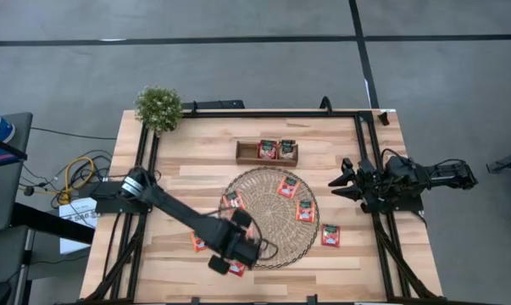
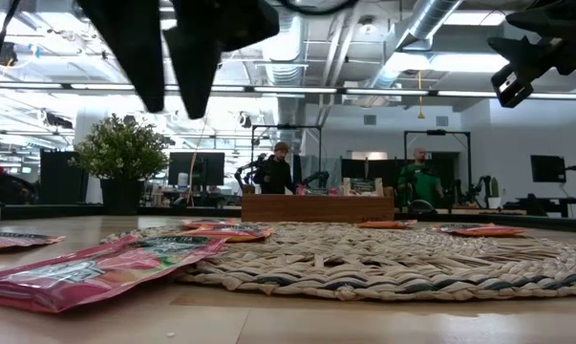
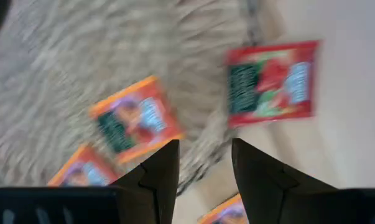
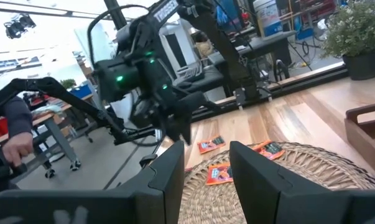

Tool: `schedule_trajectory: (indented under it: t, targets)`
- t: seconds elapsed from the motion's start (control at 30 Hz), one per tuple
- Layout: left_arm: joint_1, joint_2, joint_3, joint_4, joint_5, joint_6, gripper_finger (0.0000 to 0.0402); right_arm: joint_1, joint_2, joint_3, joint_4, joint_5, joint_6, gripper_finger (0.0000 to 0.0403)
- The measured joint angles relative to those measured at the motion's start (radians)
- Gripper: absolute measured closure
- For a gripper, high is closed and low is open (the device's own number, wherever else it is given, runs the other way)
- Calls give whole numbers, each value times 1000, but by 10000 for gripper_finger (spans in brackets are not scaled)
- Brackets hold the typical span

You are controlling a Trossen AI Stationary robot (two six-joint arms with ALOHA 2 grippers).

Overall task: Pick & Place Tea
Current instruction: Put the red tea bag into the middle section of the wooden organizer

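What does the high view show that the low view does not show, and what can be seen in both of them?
Only the high view shows the whole layout: the right gripper parked open at the table's right edge, two sachets in the wooden tray, and a sachet lying off the woven mat.

Only the low view shows the room behind the table, with people standing at workstations.

Both show the woven mat, red-orange tea sachets on and beside it, the potted plant, and the open left gripper raised over the mat's near-left edge.
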Motion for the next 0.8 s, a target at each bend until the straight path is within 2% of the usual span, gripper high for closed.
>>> schedule_trajectory:
  t: [0.2,0.47,0.8]
  targets:
    - [-68,53,-2,126,-3,0,262,0,0,0,1,-30,0,282]
    - [-62,140,-2,114,-98,-1,262,0,0,0,0,-44,0,282]
    - [-5,163,-2,111,-24,1,262,0,0,0,0,-48,0,282]
